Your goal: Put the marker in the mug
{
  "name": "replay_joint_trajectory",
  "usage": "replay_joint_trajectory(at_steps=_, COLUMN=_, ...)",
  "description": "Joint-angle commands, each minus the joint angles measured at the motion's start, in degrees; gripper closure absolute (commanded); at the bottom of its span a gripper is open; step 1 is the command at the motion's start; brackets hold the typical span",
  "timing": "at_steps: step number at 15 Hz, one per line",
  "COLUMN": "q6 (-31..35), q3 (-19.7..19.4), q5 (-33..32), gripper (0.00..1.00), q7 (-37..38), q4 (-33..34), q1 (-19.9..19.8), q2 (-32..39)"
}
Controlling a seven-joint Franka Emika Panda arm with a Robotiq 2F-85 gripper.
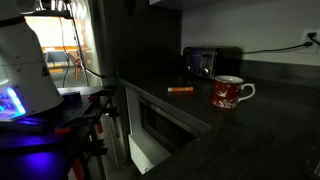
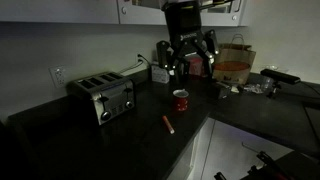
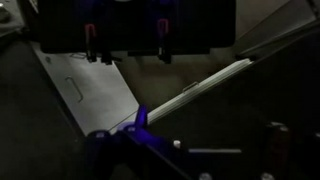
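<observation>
This is looking like a kitchen. A dark bench (image 2: 60,135) is running along the wall in an exterior view, with a toaster (image 2: 103,97) sitting at centre left and a mug (image 2: 181,99) standing mid-frame. Pale cupboards (image 2: 60,10) are hanging along the top edge, an outlet (image 2: 57,74) is showing on the wall at left, and white doors (image 2: 215,150) are closing the space under the bench at lower right.

Arm (image 2: 183,15) enters an exterior view from 12 o'clock, wrist pointing down. Claw (image 2: 189,62) hangs above the bench, its two fingers (image 2: 166,55) spread wide. Wrist view: claw (image 3: 126,52) enters at 6 o'clock, fingers apart.
</observation>
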Motion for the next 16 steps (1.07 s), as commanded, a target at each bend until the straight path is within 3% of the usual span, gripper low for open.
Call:
replay_joint_trajectory(at_steps=1, q6=-0.03, q3=-0.88, q5=-0.32, gripper=0.0, q7=0.31, q4=0.06, q1=0.99, q2=0.16)
replay_joint_trajectory(at_steps=5, q6=2.74, q3=-1.13, q5=-0.15, gripper=0.0, q7=-0.12, q4=-0.84, q1=0.99, q2=-0.1)
replay_joint_trajectory(at_steps=7, q6=10.22, q3=-1.88, q5=-0.09, gripper=0.0, q7=-2.26, q4=-2.73, q1=1.01, q2=-0.02)
replay_joint_trajectory(at_steps=11, q6=32.69, q3=-5.56, q5=0.75, gripper=0.0, q7=-7.43, q4=-8.55, q1=0.18, q2=4.63)
replay_joint_trajectory(at_steps=14, q6=45.03, q3=-9.86, q5=3.51, gripper=0.0, q7=-15.88, q4=-10.14, q1=0.5, q2=13.25)
replay_joint_trajectory(at_steps=16, q6=49.29, q3=-11.93, q5=6.37, gripper=0.0, q7=-21.4, q4=-8.57, q1=0.64, q2=20.12)
